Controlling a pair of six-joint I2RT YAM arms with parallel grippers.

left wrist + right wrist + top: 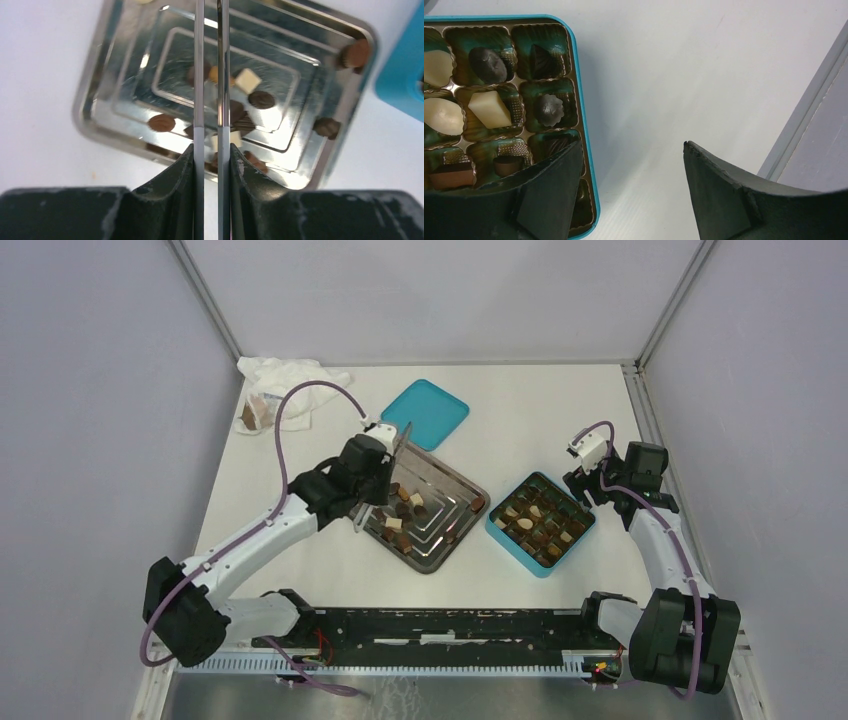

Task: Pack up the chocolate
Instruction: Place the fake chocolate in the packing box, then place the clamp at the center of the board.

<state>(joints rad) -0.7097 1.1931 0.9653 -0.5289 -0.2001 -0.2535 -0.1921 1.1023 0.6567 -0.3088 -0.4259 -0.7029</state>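
white bench (560, 410) inside grey walls carries a steel tray (440, 480) at its centre. a teal divided box (515, 550) sits just right of the tray, a teal lid (425, 412) lies toward the far edge, and a white plastic bag (285, 385) lies in the far left corner. chocolate pieces (261, 99) lie scattered on the tray floor; others sit in box cells.

the left gripper (210, 60) hangs over the tray. it holds metal tongs, whose two thin arms stand close together with a narrow slit between them. the tong tips are out of view, so it cannot be told whether they pinch a piece. the right gripper (630, 150) hovers by the box's far right edge, jaws wide apart and empty.

the step in hand is judged to be picking one piece:
- choose a piece that lies apart from its neighbours.
- straddle it squarely with the tongs.
- close gently, since chocolate is likely to mark or crumble.
- lift straight up, clear of the tray's stepped floor and rim.
- carry it to a vacant cell.
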